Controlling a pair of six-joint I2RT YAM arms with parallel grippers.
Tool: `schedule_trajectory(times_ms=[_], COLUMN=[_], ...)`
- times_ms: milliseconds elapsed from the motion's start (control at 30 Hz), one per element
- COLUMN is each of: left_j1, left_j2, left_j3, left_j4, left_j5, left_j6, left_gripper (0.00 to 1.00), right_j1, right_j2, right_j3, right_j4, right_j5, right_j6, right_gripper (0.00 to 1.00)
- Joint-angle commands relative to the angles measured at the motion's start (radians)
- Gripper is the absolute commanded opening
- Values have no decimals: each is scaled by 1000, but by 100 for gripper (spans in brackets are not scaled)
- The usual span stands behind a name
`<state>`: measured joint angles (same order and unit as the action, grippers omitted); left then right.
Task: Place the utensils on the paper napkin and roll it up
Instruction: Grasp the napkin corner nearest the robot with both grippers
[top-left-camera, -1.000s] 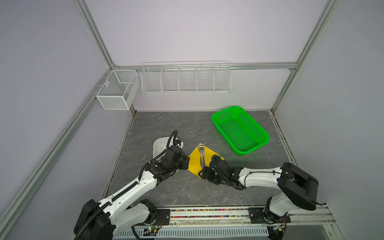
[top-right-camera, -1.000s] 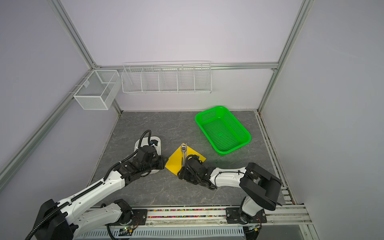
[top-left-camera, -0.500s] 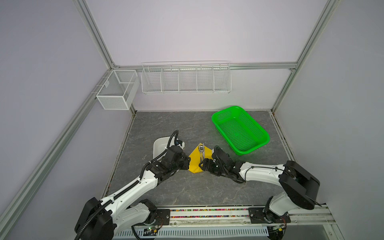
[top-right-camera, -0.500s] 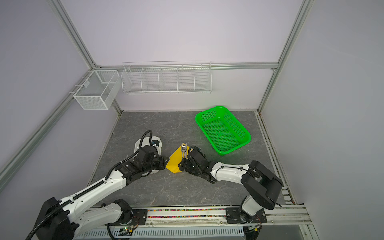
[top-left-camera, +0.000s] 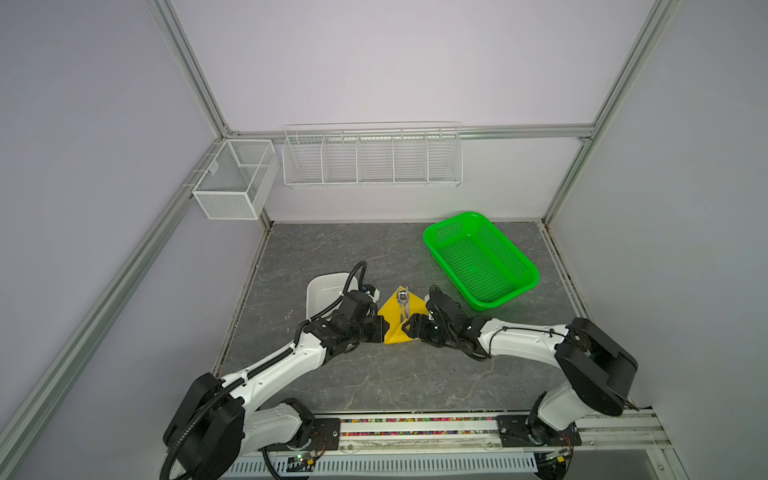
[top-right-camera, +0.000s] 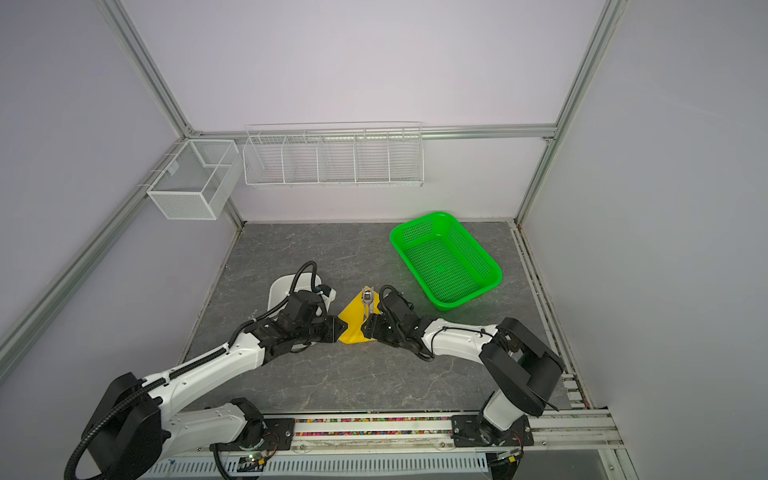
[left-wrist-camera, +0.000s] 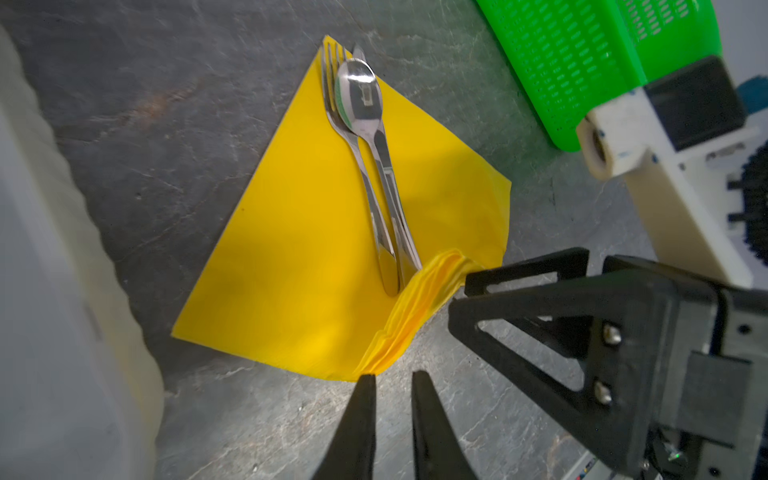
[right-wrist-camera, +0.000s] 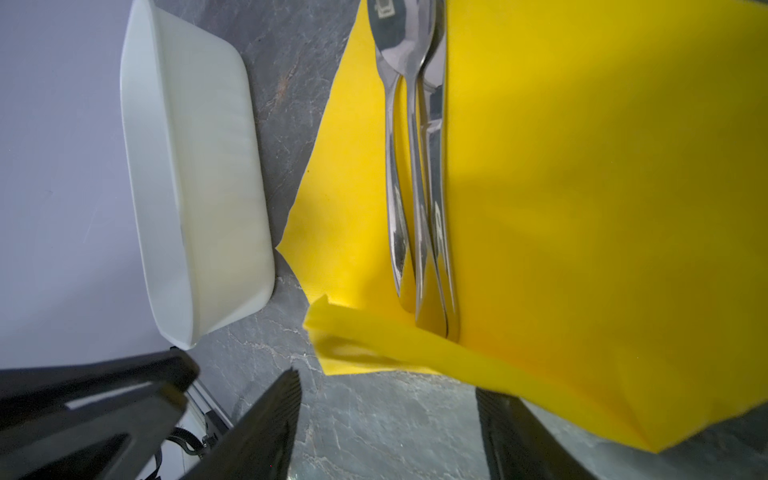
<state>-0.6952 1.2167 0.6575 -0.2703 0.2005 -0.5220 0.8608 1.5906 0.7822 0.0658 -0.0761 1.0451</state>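
The yellow paper napkin (top-left-camera: 391, 318) (top-right-camera: 352, 323) lies on the grey table between both grippers. The utensils (left-wrist-camera: 376, 166) (right-wrist-camera: 419, 166), a fork, a spoon and a third silver piece, lie together along its middle. The napkin's near corner (left-wrist-camera: 419, 299) is curled up against the handle ends. My left gripper (left-wrist-camera: 392, 374) (top-left-camera: 380, 330) sits low at that fold, its jaws a narrow gap apart with nothing between them; one tip touches the paper. My right gripper (right-wrist-camera: 388, 380) (top-left-camera: 415, 328) stands wide open at the same corner, with the lifted flap (right-wrist-camera: 415, 345) draped over one finger.
A white oblong tray (top-left-camera: 322, 286) (right-wrist-camera: 199, 187) stands just left of the napkin, beside my left arm. The green perforated basket (top-left-camera: 478, 259) (top-right-camera: 444, 257) sits at the back right. White wire racks hang on the back wall.
The napkin's near corner has been lifted and curled over toward the handle ends. My right gripper swept up along the napkin and stayed at the folded edge. The left jaws have narrowed.
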Motion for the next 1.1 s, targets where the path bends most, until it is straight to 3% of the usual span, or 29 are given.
schedule_trajectory(times_ms=[0,133,433,700,1067], left_j1=[-3,-4,-7,-51,-61], left_j2=[50,113,219,336,443], left_j3=[38,61,111,211,237], left_j4=[37,52,81,-8,6], left_j5=[98,149,193,114,45], left_j6=[-11,-12,-15,50,10], left_gripper=[14,9,8,6,2], right_j1=[-9,-14,-27,-30,-33], right_j2=[7,11,25,47,46], right_j3=[32,44,32,34,40], right_j4=[-60,-102,-79,-77,-120], right_j5=[3,12,3,-7,6], right_j6=[-40,-62,-76,-83,-100], right_gripper=[63,55,42,36,34])
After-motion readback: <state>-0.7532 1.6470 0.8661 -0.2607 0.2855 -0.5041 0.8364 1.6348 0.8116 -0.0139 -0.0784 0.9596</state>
